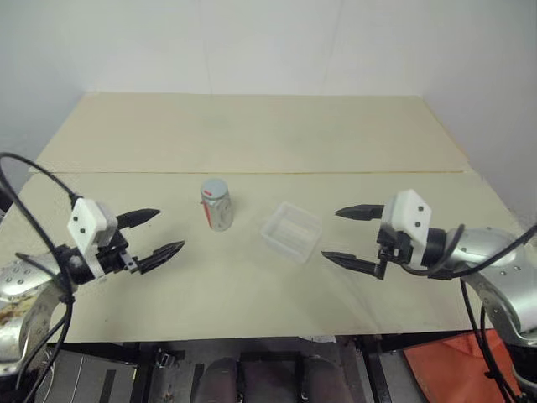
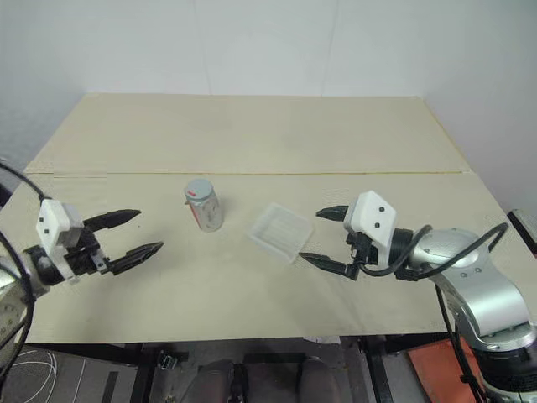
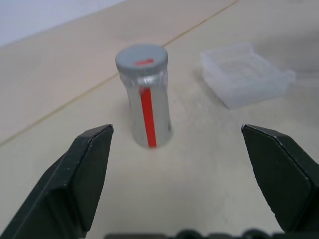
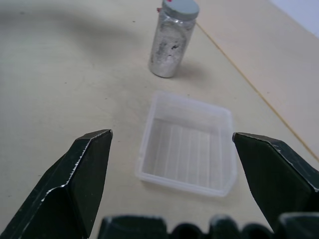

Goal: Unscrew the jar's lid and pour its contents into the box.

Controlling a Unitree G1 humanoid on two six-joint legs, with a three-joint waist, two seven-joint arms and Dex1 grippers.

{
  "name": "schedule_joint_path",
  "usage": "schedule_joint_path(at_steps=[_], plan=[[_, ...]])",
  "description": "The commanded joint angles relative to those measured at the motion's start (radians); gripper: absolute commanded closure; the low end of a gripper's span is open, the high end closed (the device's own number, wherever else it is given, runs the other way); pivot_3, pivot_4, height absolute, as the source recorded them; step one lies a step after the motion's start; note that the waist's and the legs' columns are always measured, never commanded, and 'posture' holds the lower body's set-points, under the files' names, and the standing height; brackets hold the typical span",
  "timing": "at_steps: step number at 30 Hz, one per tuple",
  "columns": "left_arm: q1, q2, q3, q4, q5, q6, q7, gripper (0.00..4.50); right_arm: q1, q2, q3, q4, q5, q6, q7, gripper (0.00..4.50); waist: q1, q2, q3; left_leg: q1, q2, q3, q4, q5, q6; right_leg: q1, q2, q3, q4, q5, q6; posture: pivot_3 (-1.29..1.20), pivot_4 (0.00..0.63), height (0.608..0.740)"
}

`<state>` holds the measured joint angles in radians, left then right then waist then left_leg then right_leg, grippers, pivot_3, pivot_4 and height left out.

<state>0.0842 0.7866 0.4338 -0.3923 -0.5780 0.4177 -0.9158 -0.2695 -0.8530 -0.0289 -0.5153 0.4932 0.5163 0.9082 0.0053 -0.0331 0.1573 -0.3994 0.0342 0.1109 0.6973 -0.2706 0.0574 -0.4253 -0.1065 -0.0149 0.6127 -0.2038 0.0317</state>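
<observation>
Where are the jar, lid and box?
jar (image 1: 219,212), left eye view, on its clear side wall.
lid (image 3: 141,58), left wrist view, on its flat top.
box (image 4: 149,175), right wrist view, on its near rim.

Bare lab-like test space, plain pale table (image 1: 252,134) of two boards, blank white wall (image 1: 252,42)

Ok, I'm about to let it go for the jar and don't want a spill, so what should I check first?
1. Jar upright on the table: ok.
2. Lid on the jar: ok.
3. Left end effector open, empty, short of the jar: ok.
4. Right end effector open, empty: ok.
5. Box apart from the jar, opening up: ok.
6. Lid tightness: cannot tell.
</observation>
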Motion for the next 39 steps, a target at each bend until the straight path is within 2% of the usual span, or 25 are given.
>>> schedule_joint_path(at_steps=[1, 7, 13, 19, 24, 39], plan=[[0.005, -0.010, 0.055, -0.093, -0.052, 0.035, 0.058, 0.02, -0.044, -0.006, 0.006, 0.015, 0.016, -0.004, 0.044, 0.00, 0.006, 0.000, 0.000, 0.000, 0.000, 0.000, 0.000, 0.000, 0.000, 0.000, 0.000, 0.000, 0.000, 0.000, 0.000, 0.00, 0.150, 0.740], [-0.006, -0.043, 0.032, -0.109, -0.057, 0.032, 0.111, 0.02, -0.079, 0.009, 0.022, 0.062, -0.003, -0.032, 0.072, 0.00, 0.006, 0.000, 0.000, 0.001, 0.000, 0.000, 0.000, 0.000, -0.001, 0.001, 0.000, -0.001, 0.000, 0.000, -0.002, 0.00, 0.150, 0.740], [-0.051, -0.081, -0.060, -0.103, -0.013, 0.010, 0.158, 0.02, -0.082, 0.003, -0.004, 0.078, -0.004, -0.063, 0.104, 0.00, 0.007, 0.000, 0.000, 0.001, -0.001, 0.000, 0.000, 0.000, 0.000, 0.001, 0.000, -0.001, 0.000, 0.000, -0.001, 0.00, 0.150, 0.740], [-0.173, -0.145, -0.205, 0.032, 0.096, -0.067, 0.169, 0.02, -0.066, -0.010, -0.046, 0.066, 0.023, -0.067, 0.130, 0.00, 0.007, 0.000, 0.000, 0.001, -0.001, 0.000, 0.000, 0.000, 0.000, 0.002, 0.000, -0.001, 0.000, 0.001, 0.000, 0.00, 0.150, 0.740], [-0.304, -0.211, -0.279, 0.197, 0.180, -0.157, 0.190, 0.02, -0.081, -0.020, -0.064, 0.055, 0.033, -0.041, 0.132, 0.00, 0.006, 0.000, 0.000, 0.000, -0.001, 0.000, 0.000, 0.001, 0.000, 0.001, 0.001, -0.001, 0.000, 0.001, 0.000, 0.00, 0.150, 0.740], [-0.481, -0.373, -0.345, 0.528, 0.294, -0.356, 0.235, 0.02, -0.045, -0.057, -0.112, -0.039, 0.060, 0.016, 0.081, 0.00, 0.007, 0.000, 0.000, -0.001, -0.001, -0.001, 0.001, 0.000, 0.000, 0.001, 0.000, -0.001, 0.000, 0.001, 0.000, 0.00, 0.150, 0.740]])
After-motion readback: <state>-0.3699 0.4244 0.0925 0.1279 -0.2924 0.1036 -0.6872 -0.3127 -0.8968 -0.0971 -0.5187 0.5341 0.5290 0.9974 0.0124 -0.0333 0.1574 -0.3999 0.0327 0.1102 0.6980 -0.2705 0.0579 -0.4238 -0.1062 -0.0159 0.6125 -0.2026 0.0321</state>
